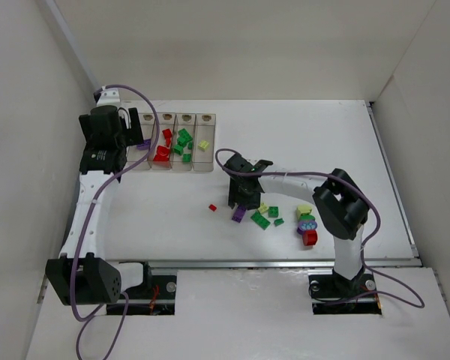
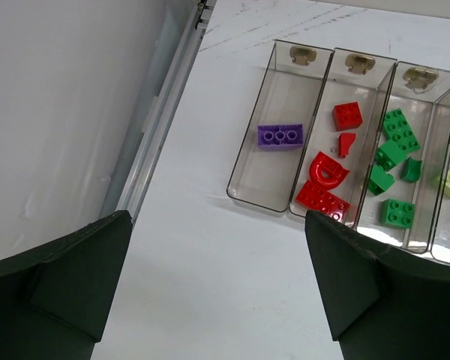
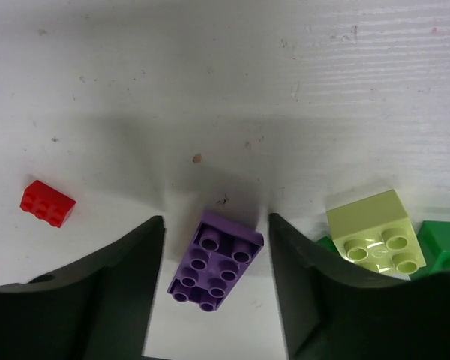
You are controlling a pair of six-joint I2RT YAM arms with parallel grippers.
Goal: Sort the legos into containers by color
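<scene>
Evidently the right gripper (image 3: 216,221) sits mid-frame, jaws partly open astride a loose purple brick (image 3: 214,262) — set to close, holding nothing — while the left gripper (image 2: 217,217), open and empty, hovers beside the bins (image 1: 204,165) at upper left.

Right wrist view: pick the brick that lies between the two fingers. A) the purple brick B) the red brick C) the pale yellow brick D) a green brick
A: the purple brick lies in the gap of the open right gripper, while the red brick sits outside one finger and the pale yellow brick outside the other.
</scene>
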